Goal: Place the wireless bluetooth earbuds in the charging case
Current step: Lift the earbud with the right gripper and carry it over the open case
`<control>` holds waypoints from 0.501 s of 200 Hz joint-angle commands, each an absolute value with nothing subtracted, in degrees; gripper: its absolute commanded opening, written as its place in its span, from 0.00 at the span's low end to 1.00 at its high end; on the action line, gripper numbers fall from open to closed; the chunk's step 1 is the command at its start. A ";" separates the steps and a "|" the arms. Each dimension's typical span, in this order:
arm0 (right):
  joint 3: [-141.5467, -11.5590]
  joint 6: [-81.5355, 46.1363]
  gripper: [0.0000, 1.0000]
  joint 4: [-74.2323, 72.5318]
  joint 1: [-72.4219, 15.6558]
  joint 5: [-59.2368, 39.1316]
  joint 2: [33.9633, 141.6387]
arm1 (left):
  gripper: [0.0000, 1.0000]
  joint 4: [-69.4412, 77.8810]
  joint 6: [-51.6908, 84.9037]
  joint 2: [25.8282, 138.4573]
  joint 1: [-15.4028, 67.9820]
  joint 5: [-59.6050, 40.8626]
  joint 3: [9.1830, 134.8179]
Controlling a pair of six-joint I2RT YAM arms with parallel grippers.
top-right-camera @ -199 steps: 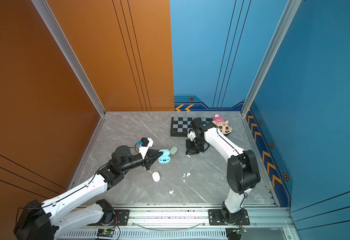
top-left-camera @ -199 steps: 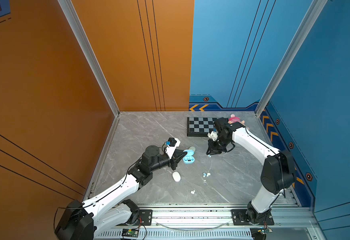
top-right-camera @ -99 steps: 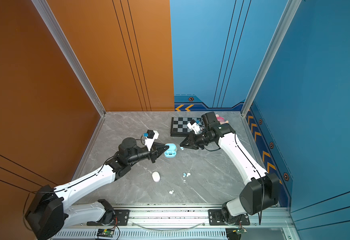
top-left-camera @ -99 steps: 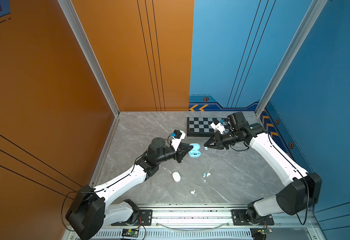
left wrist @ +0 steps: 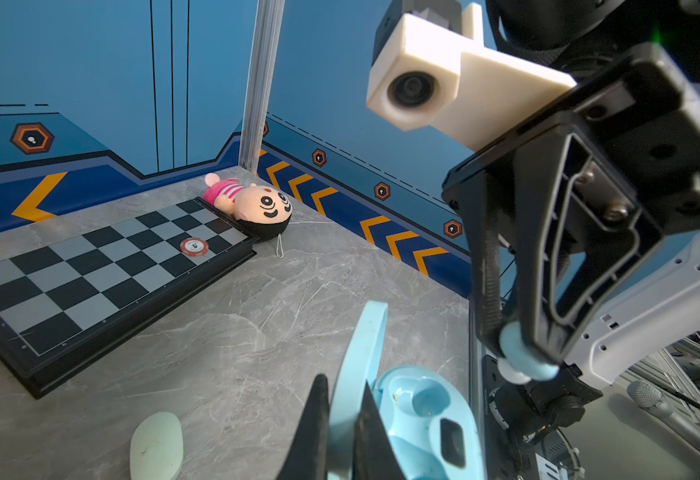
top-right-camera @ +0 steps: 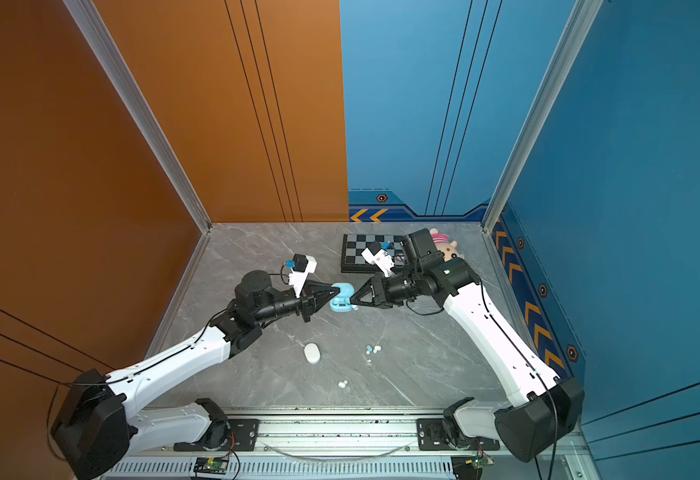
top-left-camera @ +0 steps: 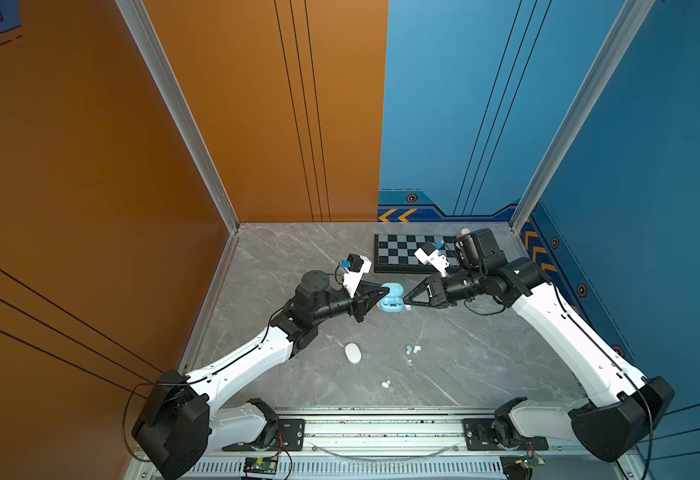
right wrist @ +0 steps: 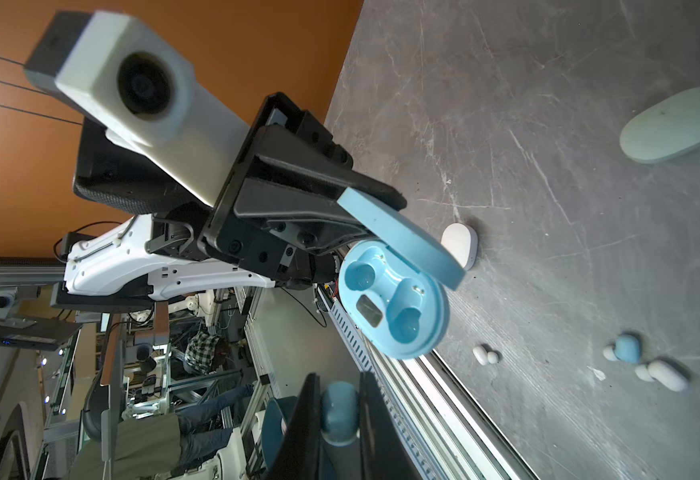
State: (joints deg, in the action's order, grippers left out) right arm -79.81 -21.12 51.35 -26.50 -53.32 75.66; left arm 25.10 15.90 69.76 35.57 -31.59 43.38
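Note:
The light blue charging case point(top-left-camera: 392, 297) point(top-right-camera: 342, 300) hangs open above the table's middle. My left gripper point(top-left-camera: 382, 289) point(left wrist: 344, 386) is shut on its raised lid point(left wrist: 364, 345) point(right wrist: 402, 237). Both sockets of the case point(right wrist: 394, 307) point(left wrist: 423, 411) look empty. My right gripper point(top-left-camera: 405, 301) point(right wrist: 338, 384) faces it from the right, shut on a light blue earbud point(right wrist: 340, 415) point(left wrist: 514, 349), a short gap from the case. Other earbuds lie loose on the table: a blue and white cluster point(top-left-camera: 413, 349) point(right wrist: 626, 349) and a white pair point(top-left-camera: 385, 383) point(right wrist: 485, 355).
A closed white case point(top-left-camera: 353, 353) point(right wrist: 460, 245) lies near the front, a mint green case point(right wrist: 676, 124) point(left wrist: 157, 446) under the arms. A chessboard point(top-left-camera: 406, 257) point(left wrist: 90, 270) with a red chip point(left wrist: 194, 246) and a plush doll point(top-right-camera: 443, 245) sit at the back right.
The left gripper carried the blue case up and toward the middle. The right gripper swung from pointing down to pointing at the case, earbud held. Both grippers have still moved in the last half second.

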 commanded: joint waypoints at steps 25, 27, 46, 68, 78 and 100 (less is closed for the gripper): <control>-82.27 -18.24 0.14 50.01 -27.95 -49.98 77.22 | 0.00 26.02 16.36 69.53 35.73 -34.02 45.00; -82.27 -18.20 0.14 49.96 -27.95 -49.94 77.23 | 0.00 26.02 16.35 69.52 35.76 -34.06 45.00; -82.62 -17.98 0.14 49.87 -27.95 -49.28 77.55 | 0.00 26.04 16.41 69.35 35.84 -34.19 44.98; -82.66 -18.13 0.14 49.64 -28.12 -48.88 77.78 | 0.00 26.02 16.28 69.35 36.11 -34.45 45.09; -82.77 -18.33 0.13 49.35 -28.15 -48.54 77.87 | 0.00 26.02 16.13 69.32 36.14 -34.50 45.11; -82.87 -19.00 0.13 48.55 -28.21 -48.08 77.83 | 0.00 26.02 15.35 69.17 36.64 -34.22 45.10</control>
